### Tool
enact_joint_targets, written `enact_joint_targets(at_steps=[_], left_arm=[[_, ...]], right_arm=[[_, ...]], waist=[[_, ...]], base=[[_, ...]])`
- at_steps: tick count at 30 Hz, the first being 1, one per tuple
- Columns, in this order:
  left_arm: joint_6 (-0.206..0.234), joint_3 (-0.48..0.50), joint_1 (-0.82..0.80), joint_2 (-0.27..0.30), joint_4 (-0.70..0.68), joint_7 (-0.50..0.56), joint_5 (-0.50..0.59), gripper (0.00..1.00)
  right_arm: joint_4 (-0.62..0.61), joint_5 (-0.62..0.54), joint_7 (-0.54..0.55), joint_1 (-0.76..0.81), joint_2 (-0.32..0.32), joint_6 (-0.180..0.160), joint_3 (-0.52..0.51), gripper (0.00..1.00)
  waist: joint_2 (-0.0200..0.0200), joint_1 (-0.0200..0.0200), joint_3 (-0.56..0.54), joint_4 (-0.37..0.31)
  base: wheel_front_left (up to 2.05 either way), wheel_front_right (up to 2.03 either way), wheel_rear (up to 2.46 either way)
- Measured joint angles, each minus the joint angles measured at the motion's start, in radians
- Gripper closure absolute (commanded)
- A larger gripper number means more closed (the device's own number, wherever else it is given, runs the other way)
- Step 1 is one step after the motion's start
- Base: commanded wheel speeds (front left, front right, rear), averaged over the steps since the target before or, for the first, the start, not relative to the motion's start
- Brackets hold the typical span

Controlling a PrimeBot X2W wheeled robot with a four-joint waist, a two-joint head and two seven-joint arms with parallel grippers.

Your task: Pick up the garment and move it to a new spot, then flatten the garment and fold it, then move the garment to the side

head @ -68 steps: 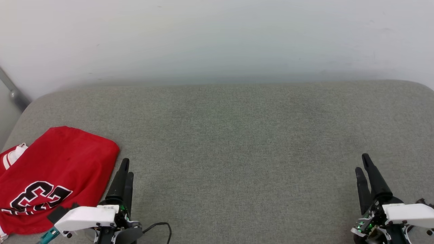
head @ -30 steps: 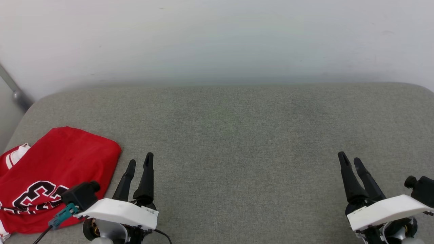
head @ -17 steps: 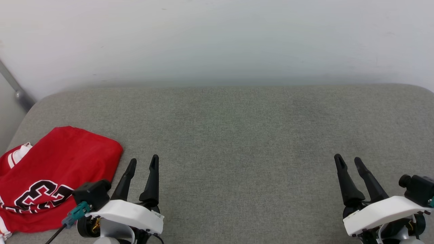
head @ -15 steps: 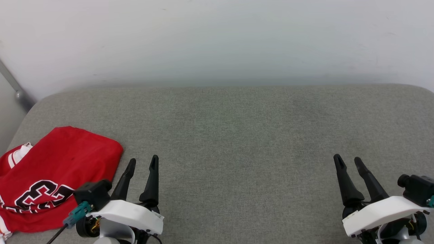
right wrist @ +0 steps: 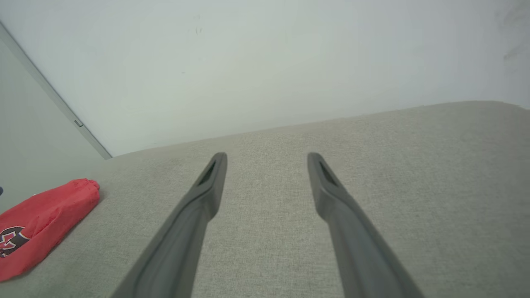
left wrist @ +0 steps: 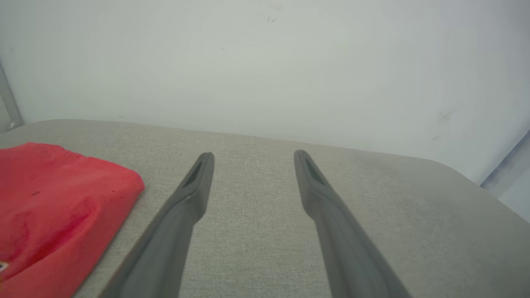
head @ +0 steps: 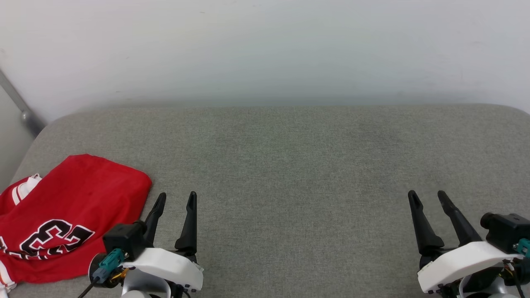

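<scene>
the garment (head: 70, 215) lies folded over at the left end of the grey pad (head: 290, 165), number print up. it is just beside our left gripper (head: 177, 195), on that gripper's outer side, and its red edge is not touching the fingers. our left fingers stand apart and hold nothing. our right gripper (head: 426, 193) is well apart from it at the pad's right end, fingers also spread and empty. a white wall (head: 265, 49) backs the pad, and a metal bar (head: 20, 111) leans at the far left.
</scene>
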Motion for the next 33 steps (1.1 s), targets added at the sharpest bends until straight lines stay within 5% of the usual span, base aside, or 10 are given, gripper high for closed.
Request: enact_joint_targets(at_steps=[33], left_arm=[[0.019, 0.001, 0.000, -0.001, -0.001, -0.075, 0.216, 0.00]], right_arm=[[-0.075, -0.240, -0.031, 0.024, 0.006, 0.000, -0.021, 0.00]], waist=[[0.0000, 0.0000, -0.003, 0.006]], base=[[0.00, 0.00, 0.00]])
